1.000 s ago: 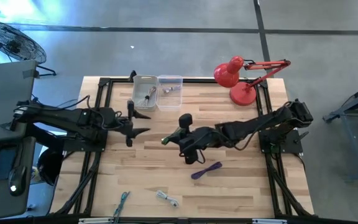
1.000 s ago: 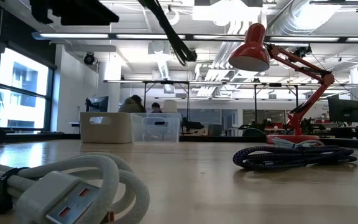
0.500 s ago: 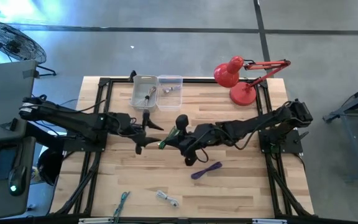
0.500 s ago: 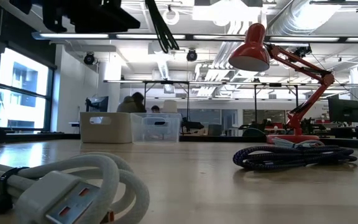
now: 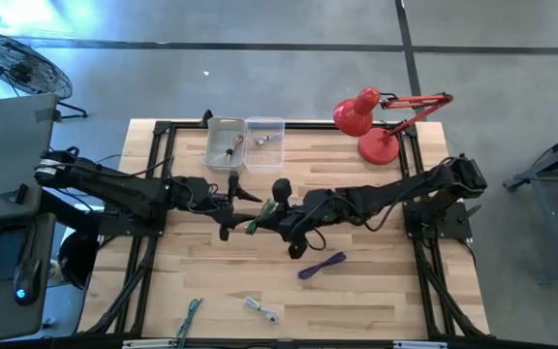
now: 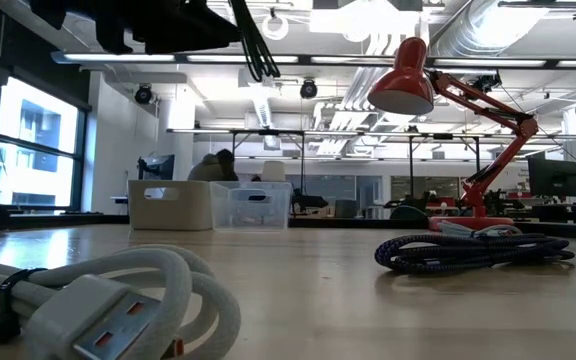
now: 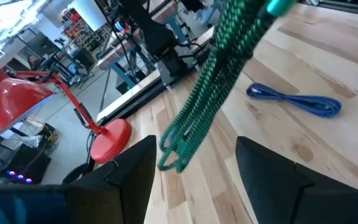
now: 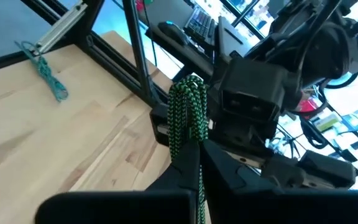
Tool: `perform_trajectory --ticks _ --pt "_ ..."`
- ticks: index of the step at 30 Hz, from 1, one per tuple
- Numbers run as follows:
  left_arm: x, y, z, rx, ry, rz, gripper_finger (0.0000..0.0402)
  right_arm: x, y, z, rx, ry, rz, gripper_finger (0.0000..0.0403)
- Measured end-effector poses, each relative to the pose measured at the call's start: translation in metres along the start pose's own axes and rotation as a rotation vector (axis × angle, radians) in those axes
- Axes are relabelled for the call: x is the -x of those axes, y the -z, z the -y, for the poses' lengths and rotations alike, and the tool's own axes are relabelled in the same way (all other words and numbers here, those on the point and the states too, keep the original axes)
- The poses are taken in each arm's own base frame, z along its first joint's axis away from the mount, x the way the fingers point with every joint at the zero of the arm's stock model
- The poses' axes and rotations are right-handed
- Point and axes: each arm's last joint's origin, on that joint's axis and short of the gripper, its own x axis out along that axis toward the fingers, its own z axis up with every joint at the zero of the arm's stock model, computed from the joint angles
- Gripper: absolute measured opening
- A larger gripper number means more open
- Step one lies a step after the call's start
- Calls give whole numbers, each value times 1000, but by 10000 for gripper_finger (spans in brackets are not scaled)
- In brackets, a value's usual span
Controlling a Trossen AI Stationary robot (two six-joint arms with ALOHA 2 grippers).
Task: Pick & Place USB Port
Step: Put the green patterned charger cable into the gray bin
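Note:
A green braided USB cable [image 7: 211, 78], coiled into a bundle, is held above the middle of the table by my right gripper [image 8: 194, 149], which is shut on it. In the high view the cable [image 5: 253, 226] shows just off the right gripper [image 5: 260, 221]. My left gripper [image 5: 238, 201] is right beside it, open. In the left wrist view its two fingers stand on either side of the bundle's lower loops [image 7: 171, 158] without touching them; the left gripper [image 7: 194, 149] faces the cable. My right gripper pinches the coiled green cable between its two fingers, several strands together, at one end of the bundle [image 8: 188, 134]. The fingers reach in from the table's right side. The bundle is lifted clear of the table and its free loops [image 7: 171, 158] hang slack.
A grey bin [image 5: 225, 143] and a clear bin [image 5: 264, 141] stand at the far edge, a red desk lamp [image 5: 368, 121] at the far right. A purple-blue cable [image 5: 323, 264], a white cable [image 5: 260, 310] and a teal cable [image 5: 190, 315] lie on the near half.
My left arm has reached toward the table's right, bringing its open gripper up to the green cable. My right gripper, still shut on the cable, has shifted a little toward the left arm.

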Motion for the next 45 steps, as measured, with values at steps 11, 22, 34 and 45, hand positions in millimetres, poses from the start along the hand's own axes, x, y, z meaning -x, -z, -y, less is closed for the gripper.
perform_trajectory --ticks 11,22,34,45 --pt "0 -1 -1 0 -7 9 216 -18 17 1 6 -3 -10 0" --pt "-1 -1 -1 -2 -9 13 216 -19 20 8 17 17 -8 0" --pt "-7 4 4 -87 13 -18 108 -19 23 11 11 8 -1 0" --pt "-9 7 3 -119 -35 -76 10 -19 25 10 14 20 -38 0"
